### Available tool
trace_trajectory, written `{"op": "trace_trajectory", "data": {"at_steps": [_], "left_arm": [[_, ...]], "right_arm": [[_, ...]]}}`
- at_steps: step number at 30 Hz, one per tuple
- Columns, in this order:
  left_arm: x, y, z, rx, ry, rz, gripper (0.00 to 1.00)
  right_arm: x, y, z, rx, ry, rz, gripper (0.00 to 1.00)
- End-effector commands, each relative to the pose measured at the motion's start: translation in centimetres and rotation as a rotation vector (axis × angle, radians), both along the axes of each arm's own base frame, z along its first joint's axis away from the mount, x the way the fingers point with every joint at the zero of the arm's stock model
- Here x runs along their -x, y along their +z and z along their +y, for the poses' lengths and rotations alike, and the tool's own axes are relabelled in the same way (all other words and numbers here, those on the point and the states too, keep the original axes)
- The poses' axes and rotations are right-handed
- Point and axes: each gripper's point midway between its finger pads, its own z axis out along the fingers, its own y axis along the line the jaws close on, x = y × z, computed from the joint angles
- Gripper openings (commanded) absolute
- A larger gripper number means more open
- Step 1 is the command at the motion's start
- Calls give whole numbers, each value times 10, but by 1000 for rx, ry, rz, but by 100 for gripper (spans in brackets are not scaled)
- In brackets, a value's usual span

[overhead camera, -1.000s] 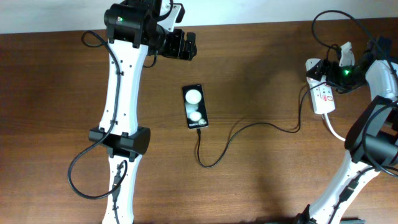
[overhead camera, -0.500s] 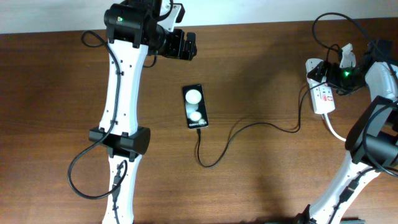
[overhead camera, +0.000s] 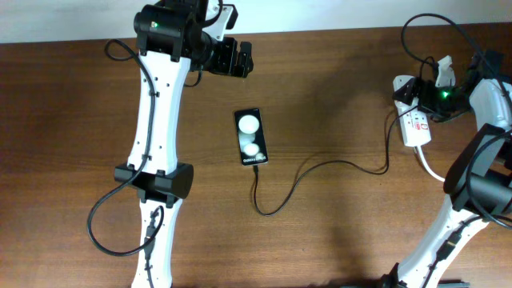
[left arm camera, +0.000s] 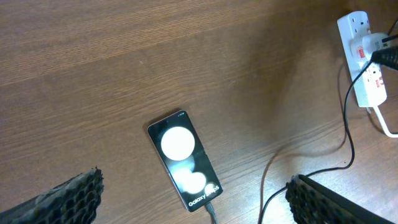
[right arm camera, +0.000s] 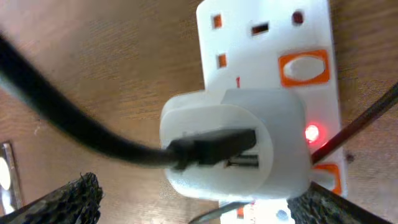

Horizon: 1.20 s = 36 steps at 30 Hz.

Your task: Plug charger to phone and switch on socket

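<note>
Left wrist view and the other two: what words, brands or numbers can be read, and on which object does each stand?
"Galaxy": white lettering on the glossy face of the small black rectangular phone, left wrist view; the characters after it are too blurred to read.
Overhead view: the same lettering is too small to read.
White power strip socket: its red markings are too small to read from overhead; the right wrist view shows no lettering.

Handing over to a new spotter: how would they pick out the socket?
At the table's right edge, beneath the right gripper, lies the socket, a white strip. Orange switches, a lit red lamp and a plugged-in white adapter set it apart.
</note>
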Motion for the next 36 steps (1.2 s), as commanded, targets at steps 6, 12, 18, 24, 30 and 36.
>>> {"op": "trace_trajectory", "data": {"at_steps": [6,12,18,24,30,36], "left_arm": [[4,17,3,10,10,-34,99],[4,17,3,10,10,-34,99],[4,17,3,9,10,-34,99],[4,17,3,9,10,-34,99],[4,17,3,9,10,-34,99],[4,17,3,10,10,-34,99]], "right_arm": [[43,-19,-23,80,-114,238,99],[55,23,-31,158,-150,231,99],[66,78,-26,197,-161,161,99],[101,150,-17,268,-217,106,99],[132,195,-3,290,-244,55,99],[130,192,-4,286,-243,64,99]]}}
